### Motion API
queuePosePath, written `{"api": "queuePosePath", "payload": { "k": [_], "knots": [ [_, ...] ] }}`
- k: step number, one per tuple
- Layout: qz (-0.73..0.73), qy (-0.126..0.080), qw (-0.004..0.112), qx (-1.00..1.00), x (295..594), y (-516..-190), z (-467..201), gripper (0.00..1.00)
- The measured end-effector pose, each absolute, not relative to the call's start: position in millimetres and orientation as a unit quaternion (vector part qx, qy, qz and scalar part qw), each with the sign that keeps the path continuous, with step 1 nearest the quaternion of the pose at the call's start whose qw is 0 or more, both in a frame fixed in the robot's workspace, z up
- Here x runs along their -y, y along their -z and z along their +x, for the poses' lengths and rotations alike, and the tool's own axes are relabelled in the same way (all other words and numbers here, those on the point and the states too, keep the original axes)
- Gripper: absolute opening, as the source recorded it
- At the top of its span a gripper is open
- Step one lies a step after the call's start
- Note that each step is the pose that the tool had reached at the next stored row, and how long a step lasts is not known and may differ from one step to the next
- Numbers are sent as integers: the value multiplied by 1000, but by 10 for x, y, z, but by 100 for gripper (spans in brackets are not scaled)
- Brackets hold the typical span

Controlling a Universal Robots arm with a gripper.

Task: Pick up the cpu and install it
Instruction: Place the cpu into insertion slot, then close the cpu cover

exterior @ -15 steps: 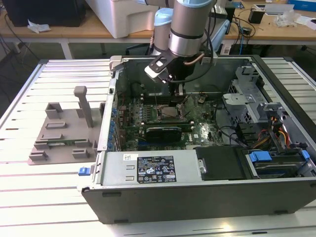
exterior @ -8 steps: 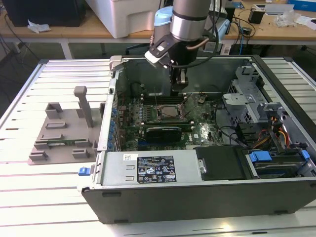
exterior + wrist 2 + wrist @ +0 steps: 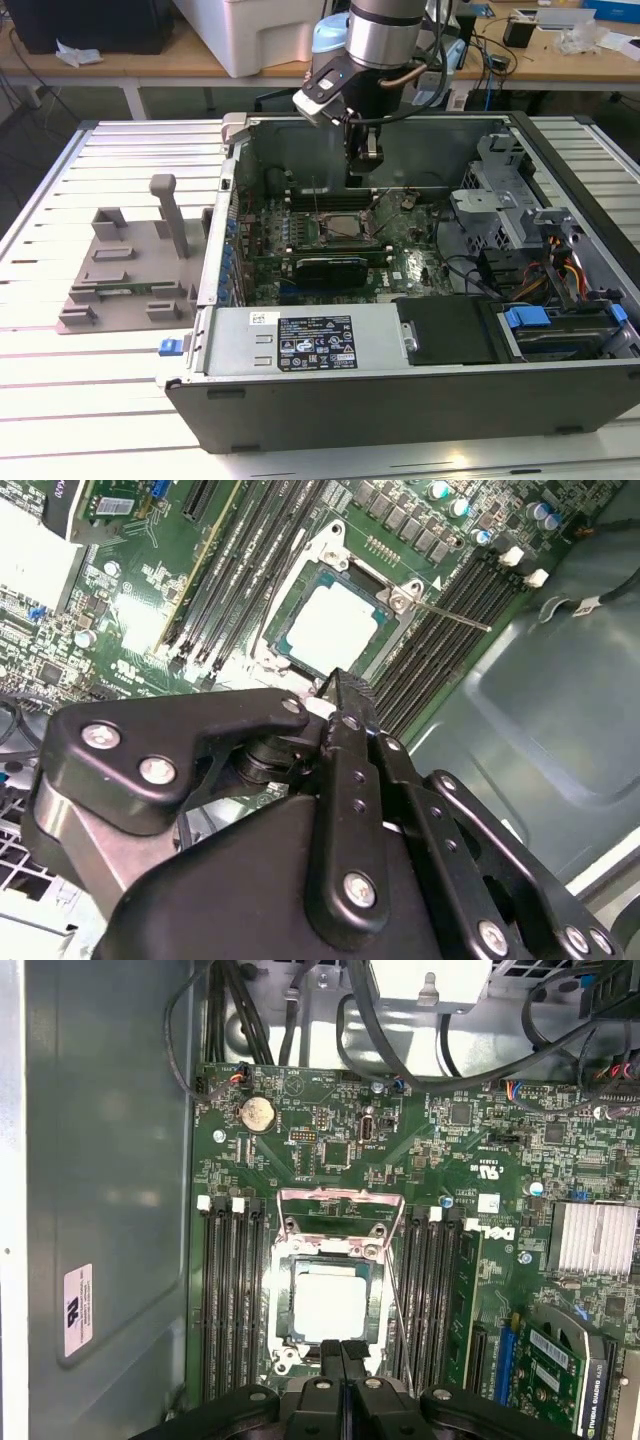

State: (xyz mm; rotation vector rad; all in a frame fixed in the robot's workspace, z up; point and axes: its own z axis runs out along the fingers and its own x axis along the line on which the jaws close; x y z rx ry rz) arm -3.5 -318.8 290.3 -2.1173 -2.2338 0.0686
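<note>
The cpu is a silvery square chip lying flat in the metal-framed socket on the motherboard, also seen as the cpu and the cpu. The socket's load plate stands flipped open beside it. My gripper hangs a short way above the socket inside the open computer case. In both wrist views its black fingertips are pressed together with nothing between them, the gripper hovering just over one edge of the chip.
Rows of memory slots flank the socket. A long black expansion card lies in front of it. The power supply, drive cage and cables crowd the case. A grey fixture sits on the slatted table at the exterior view's left.
</note>
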Motion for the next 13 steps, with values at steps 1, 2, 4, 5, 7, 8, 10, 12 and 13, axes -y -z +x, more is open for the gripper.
{"api": "queuePosePath", "payload": {
  "k": [1,2,4,5,7,8,10,12,13],
  "knots": [
    [-687,-22,32,725,3188,-2903,-35,11],
    [-687,-22,32,725,3188,-2903,-35,11],
    [-687,-22,32,725,3188,-2903,-29,11],
    [-687,-22,32,725,3188,-2903,-15,11],
    [-687,-22,32,725,3188,-2903,158,11],
    [-687,-23,32,725,3188,-2903,223,11],
    [-687,-23,32,725,3188,-2903,325,11],
    [-687,-23,32,725,3188,-2903,412,11],
    [-687,-23,32,725,3188,-2903,479,11]
  ]
}}
